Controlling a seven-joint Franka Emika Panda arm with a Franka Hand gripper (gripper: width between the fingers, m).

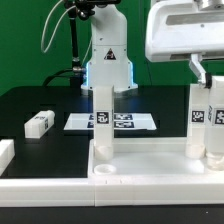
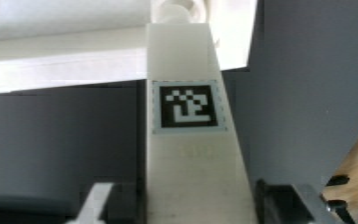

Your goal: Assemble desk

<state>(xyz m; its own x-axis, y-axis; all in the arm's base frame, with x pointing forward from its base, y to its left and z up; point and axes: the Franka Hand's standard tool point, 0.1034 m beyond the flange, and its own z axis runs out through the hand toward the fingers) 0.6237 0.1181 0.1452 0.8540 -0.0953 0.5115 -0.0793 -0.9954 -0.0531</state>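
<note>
Cropped by the exterior view's upper edge, end effector [image 1: 200, 75] only partly seen, fingertips blurred in the wrist view; clamped on an upright leg [image 2: 190, 150] of smooth white plastic, square-sectioned, bearing a black-white tag [image 2: 190, 105]. Directly below, rimmed white tabletop [image 1: 150, 163] on the black table [image 1: 30, 100]; foot seating hard to tell. Well aside, second leg [image 1: 105, 125] standing in the tabletop

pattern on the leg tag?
Black square with white blocky code; tag on leg, clearest in wrist view.
</note>
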